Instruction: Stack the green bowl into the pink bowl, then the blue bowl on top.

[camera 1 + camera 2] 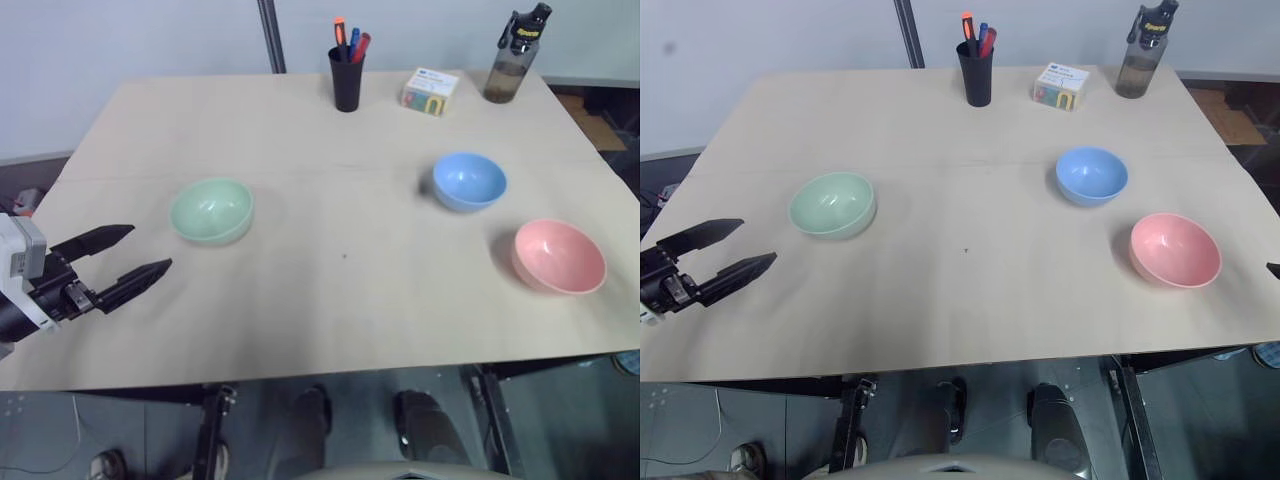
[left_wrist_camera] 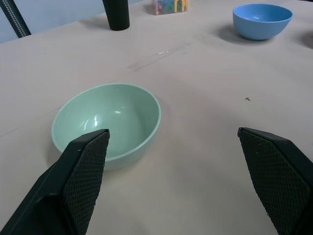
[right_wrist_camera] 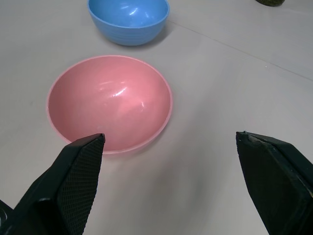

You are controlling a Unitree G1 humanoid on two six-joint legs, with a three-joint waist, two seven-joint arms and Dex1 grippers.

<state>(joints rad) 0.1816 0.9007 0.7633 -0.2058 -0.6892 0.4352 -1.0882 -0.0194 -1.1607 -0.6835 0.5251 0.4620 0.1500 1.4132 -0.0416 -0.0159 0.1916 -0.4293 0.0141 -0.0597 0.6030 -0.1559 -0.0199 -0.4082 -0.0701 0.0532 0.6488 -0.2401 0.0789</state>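
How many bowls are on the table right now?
3. The green bowl sits on the left side, the blue bowl on the right farther back, and the pink bowl near the right edge. None looks hidden.

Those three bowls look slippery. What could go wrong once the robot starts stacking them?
The green bowl is glossy and rounded, so the open left gripper might push it across the table or lose its hold on the rim. Carrying it to the pink bowl means passing close to the blue bowl, which it could bump. The pink bowl also sits fairly near the table's edge.
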